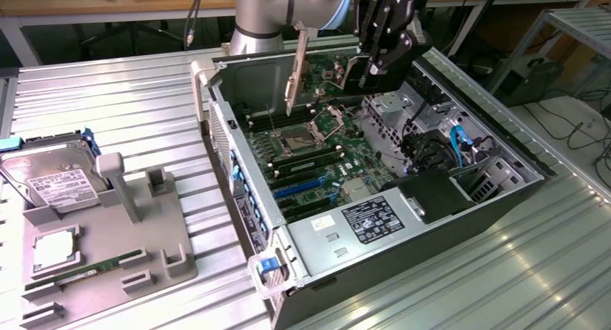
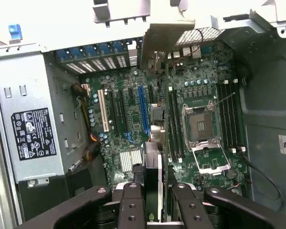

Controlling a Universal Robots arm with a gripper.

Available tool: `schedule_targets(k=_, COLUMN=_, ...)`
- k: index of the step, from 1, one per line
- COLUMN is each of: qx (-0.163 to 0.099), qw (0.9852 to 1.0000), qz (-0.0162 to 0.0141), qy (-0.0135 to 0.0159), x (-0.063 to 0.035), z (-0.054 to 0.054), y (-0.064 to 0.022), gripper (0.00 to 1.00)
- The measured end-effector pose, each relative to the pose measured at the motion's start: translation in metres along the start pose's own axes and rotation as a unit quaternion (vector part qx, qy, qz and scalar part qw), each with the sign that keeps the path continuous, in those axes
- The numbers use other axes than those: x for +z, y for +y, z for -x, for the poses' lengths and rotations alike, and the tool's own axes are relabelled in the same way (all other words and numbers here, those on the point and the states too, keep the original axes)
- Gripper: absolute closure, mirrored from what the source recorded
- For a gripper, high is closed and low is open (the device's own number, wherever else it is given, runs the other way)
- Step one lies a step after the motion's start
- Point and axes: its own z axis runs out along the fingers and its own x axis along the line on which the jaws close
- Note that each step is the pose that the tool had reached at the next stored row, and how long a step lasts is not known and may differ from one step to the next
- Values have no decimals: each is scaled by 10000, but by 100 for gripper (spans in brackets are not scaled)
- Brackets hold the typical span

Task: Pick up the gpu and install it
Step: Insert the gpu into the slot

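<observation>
My gripper (image 1: 370, 72) hangs over the far end of the open computer case (image 1: 243, 194), shut on the gpu (image 1: 334, 71). The gpu is a thin green card held on edge, well above the motherboard (image 1: 315, 154). Its long silver bracket (image 1: 300, 66) stands upright towards the exterior view's left. In the wrist view the gpu (image 2: 154, 176) runs edge-on between my two black fingers (image 2: 132, 205), with its bracket (image 2: 164, 40) at the far end near the case's rear slots. Below the card lie the blue expansion slot (image 2: 144, 109) and black slots beside it.
A grey fixture (image 1: 143, 237) on the exterior view's left holds a hard drive (image 1: 53, 176), a CPU (image 1: 54, 248) and a green RAM stick (image 1: 91, 267). Inside the case are the power supply (image 1: 373, 219), the empty CPU socket (image 2: 200, 126) and blue cables (image 1: 458, 147).
</observation>
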Motion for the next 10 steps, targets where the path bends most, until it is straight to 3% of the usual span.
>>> schedule_targets(k=2, qx=-182, qw=9998, qz=3, qy=5, x=0, z=0, y=0, gripper=73)
schedule_targets(k=10, qx=-227, qw=9997, qz=4, qy=7, x=4, z=0, y=0, gripper=73)
